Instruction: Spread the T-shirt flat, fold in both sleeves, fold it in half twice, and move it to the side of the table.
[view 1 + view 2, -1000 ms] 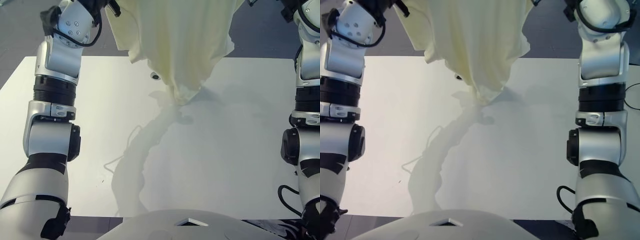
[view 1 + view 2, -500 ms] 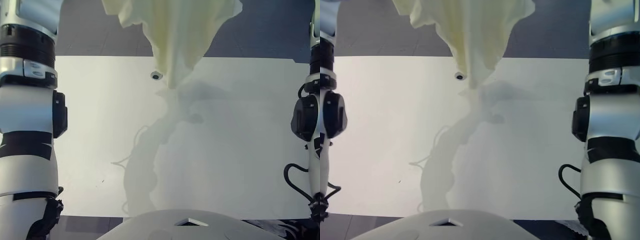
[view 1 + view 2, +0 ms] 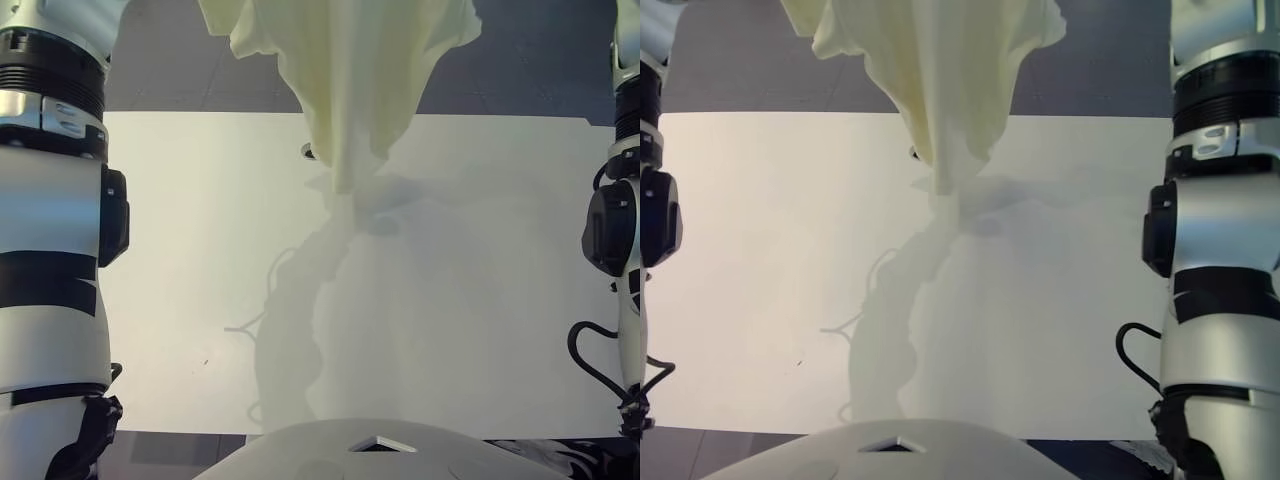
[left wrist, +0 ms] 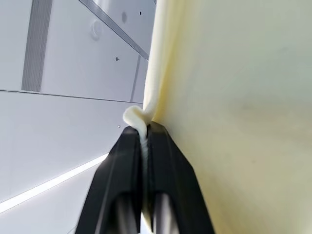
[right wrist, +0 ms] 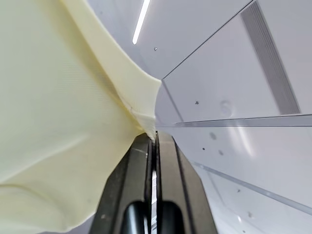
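One pale-yellow T-shirt (image 3: 350,70) hangs bunched, tapering to a point above one white table (image 3: 480,300). The left gripper (image 4: 145,141) and right gripper (image 5: 154,141) are each clamped on a shirt edge.

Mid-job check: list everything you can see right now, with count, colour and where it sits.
T-shirt: one, pale yellow, hanging bunched above the far middle of the table, pinched at two upper edges. Whether its low tip touches the tabletop cannot be told.
table: one, white, spanning the head views below the shirt.
small round thing: one, dark grey, on the table near its far edge, partly behind the shirt's low tip; too small to identify.
floor: grey, beyond the table's far edge.
left hand: one, black fingers, shut on a fold of the shirt's edge, raised high.
right hand: one, black fingers, shut on another edge of the shirt, raised high.
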